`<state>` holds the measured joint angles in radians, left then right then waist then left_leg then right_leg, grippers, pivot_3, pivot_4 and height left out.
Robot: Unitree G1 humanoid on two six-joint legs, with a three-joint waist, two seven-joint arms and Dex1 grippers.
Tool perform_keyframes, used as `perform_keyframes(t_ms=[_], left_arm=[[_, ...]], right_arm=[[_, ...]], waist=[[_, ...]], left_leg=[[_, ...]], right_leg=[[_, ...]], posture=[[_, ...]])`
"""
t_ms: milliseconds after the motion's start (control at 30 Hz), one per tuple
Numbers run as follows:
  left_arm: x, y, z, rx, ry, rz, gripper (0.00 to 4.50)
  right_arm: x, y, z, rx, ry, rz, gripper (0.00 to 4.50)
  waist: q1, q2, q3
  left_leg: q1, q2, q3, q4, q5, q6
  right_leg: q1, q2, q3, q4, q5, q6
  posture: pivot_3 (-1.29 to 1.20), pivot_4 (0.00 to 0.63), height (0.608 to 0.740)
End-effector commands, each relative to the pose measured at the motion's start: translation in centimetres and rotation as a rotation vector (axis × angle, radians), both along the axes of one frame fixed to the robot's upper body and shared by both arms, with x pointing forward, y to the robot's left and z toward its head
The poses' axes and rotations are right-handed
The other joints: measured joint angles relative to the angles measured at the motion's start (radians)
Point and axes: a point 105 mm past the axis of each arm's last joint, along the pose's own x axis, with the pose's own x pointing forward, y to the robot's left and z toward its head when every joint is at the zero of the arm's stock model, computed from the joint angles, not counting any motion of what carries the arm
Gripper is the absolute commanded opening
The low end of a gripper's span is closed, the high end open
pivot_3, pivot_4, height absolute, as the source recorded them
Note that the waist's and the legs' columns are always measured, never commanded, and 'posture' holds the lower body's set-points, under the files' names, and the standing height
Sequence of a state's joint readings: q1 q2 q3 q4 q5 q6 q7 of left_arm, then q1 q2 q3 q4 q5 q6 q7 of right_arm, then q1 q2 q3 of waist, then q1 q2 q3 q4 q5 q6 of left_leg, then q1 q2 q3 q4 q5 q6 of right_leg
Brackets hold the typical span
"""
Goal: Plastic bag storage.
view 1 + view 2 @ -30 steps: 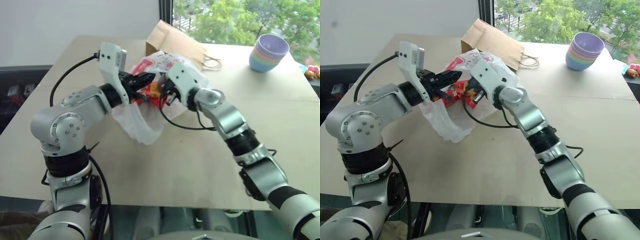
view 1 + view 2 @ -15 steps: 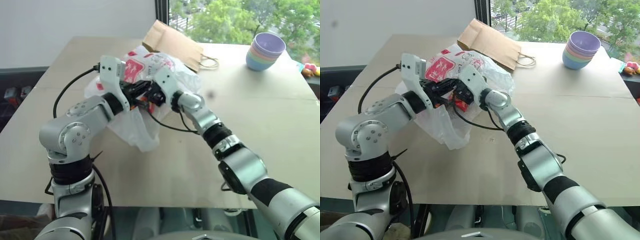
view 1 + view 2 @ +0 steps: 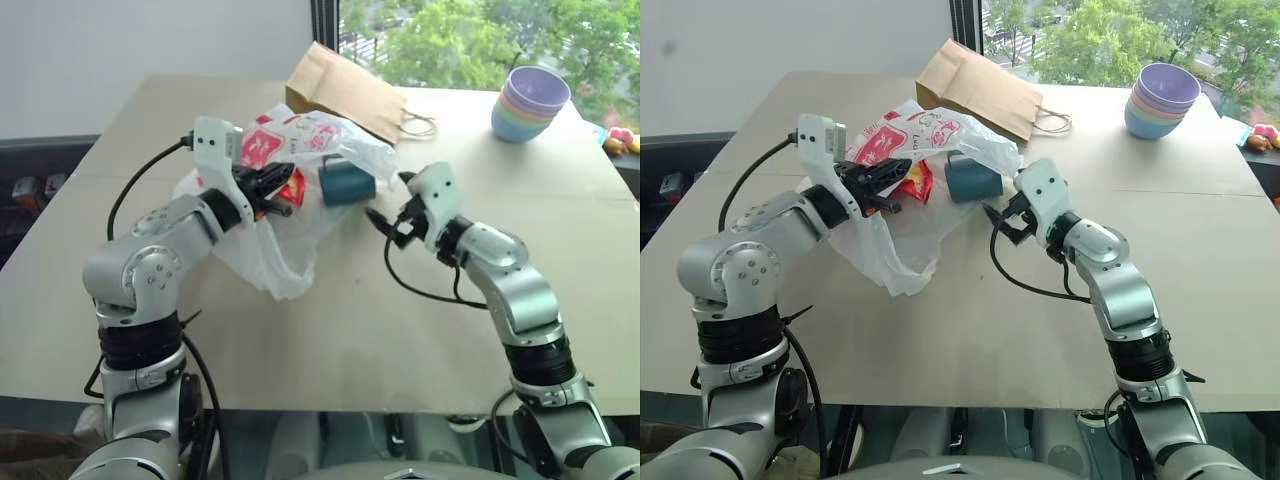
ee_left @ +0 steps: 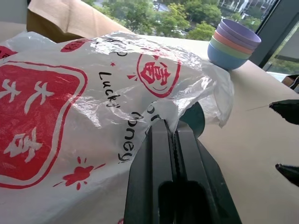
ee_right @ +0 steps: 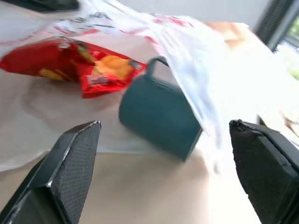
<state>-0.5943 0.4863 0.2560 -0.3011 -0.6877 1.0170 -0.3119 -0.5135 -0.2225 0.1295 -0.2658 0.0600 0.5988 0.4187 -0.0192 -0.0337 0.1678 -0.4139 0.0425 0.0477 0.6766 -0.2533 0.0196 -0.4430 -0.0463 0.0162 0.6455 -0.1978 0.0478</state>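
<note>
The left gripper (image 3: 268,186) is pinched together on a fold of the plastic bag (image 3: 300,170), holding the upper film raised so the bag's mouth gapes toward the right arm. The right gripper (image 3: 388,218) stands with its two fingers wide apart and nothing between them, just outside the bag's opening and apart from it.

The plastic bag lies on the table (image 3: 330,330) in front of the left arm, its lower end trailing toward the near edge. Inside its mouth a dark teal cup (image 3: 346,184) lies on its side with its handle up, and beside the cup, deeper in, is a small red crisp packet (image 3: 918,182). In the right wrist view both sit under the lifted film.

Behind the plastic bag lies a brown paper bag (image 3: 345,88) with cord handles, and at the far right of the table stands a stack of pastel bowls (image 3: 530,102), well apart from the work.

The step in hand appears to be loading: the bag is held open by one arm while the other, empty, stands clear of the mouth. Whether more things are to go in cannot be told from here. The next move likely calls for the right gripper to take the loose far side of the opening as the left lets go, so the thin film does not slip or spill the cup.
</note>
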Motion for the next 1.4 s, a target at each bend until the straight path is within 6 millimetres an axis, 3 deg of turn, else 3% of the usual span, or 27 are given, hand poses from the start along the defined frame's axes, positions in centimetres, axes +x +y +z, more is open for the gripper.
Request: perform_keyframes(t_ms=[33,267,567,700,767,867,1033,1133,1267,1400], left_arm=[[-0.2,-0.4,1.2,0.017,-0.057,-0.027,0.00],[-0.4,-0.6,1.4,0.037,-0.069,-0.039,0.00],[-0.8,-0.4,1.3,0.058,-0.077,-0.026,0.00],[-0.6,0.0,1.1,0.057,-0.059,-0.028,0.00],[-1.3,-0.4,1.0,-0.035,-0.007,-0.119,0.00],[-2.9,-0.1,1.9,-0.094,-0.032,-0.209,0.78],[-7.7,2.6,1.7,-0.197,0.090,-0.385,3.01],[-10.9,4.8,-0.2,-0.200,0.207,-0.388,4.19],[-16.0,6.5,-3.5,-0.193,0.387,-0.361,4.19],[-17.4,6.2,-8.7,-0.142,0.493,-0.239,4.19]], right_arm=[[3.0,-1.7,0.8,0.010,-0.001,-0.191,4.44],[8.0,-0.1,0.6,0.071,0.012,-0.218,4.44],[9.0,0.4,1.5,0.110,-0.011,-0.150,0.06],[8.3,0.0,2.0,0.108,-0.023,-0.125,0.02],[8.0,-0.2,2.2,0.097,-0.023,-0.113,0.02],[7.7,-0.5,2.3,0.079,-0.018,-0.109,0.00],[7.0,-0.3,2.5,0.065,-0.010,-0.088,0.00],[6.5,-0.3,2.5,0.068,-0.004,-0.087,0.00],[6.1,-0.5,2.8,0.066,0.001,-0.089,0.00],[5.8,-0.7,2.7,0.060,0.017,-0.084,0.00]], waist=[[-0.001,0.000,0.000],[-0.005,0.000,0.000],[-0.003,0.000,0.000],[-0.004,0.000,0.000],[-0.003,0.000,0.000],[-0.006,0.000,0.000],[-0.028,0.000,0.000],[-0.032,0.001,0.001],[-0.030,0.002,0.001],[-0.016,0.005,0.003]], left_leg=[[0.000,0.000,0.000,0.000,0.001,0.000],[-0.001,0.000,0.000,-0.001,0.002,0.001],[-0.002,-0.001,0.000,-0.006,0.002,0.001],[-0.002,-0.001,0.000,-0.006,0.002,0.001],[-0.002,-0.001,-0.001,-0.006,0.002,0.001],[-0.002,-0.001,-0.001,-0.006,0.002,0.001],[-0.002,0.000,-0.002,-0.006,0.002,0.001],[-0.002,0.000,-0.004,-0.007,0.002,0.001],[-0.002,0.000,-0.003,-0.007,0.002,0.001],[-0.001,-0.001,-0.002,-0.007,0.002,0.001]], right_leg=[[0.000,0.000,0.000,0.000,0.001,-0.001],[-0.001,0.000,0.001,-0.001,0.001,-0.002],[-0.002,-0.001,0.000,-0.004,0.001,-0.002],[-0.002,-0.001,0.000,-0.003,0.001,-0.002],[-0.002,-0.001,0.000,-0.003,0.001,-0.002],[-0.002,-0.001,0.000,-0.003,0.001,-0.001],[-0.004,-0.001,0.001,-0.002,0.001,-0.002],[-0.005,-0.001,0.002,-0.002,0.001,-0.002],[-0.005,-0.002,0.002,-0.003,0.001,-0.001],[-0.004,-0.004,0.002,-0.003,-0.002,-0.006]], posture=[[0.00,0.150,0.740],[0.00,0.150,0.740],[0.00,0.150,0.740],[0.00,0.150,0.740],[0.00,0.150,0.740],[0.00,0.150,0.740],[0.00,0.150,0.740],[0.00,0.150,0.740],[0.00,0.150,0.740],[0.00,0.150,0.740]])
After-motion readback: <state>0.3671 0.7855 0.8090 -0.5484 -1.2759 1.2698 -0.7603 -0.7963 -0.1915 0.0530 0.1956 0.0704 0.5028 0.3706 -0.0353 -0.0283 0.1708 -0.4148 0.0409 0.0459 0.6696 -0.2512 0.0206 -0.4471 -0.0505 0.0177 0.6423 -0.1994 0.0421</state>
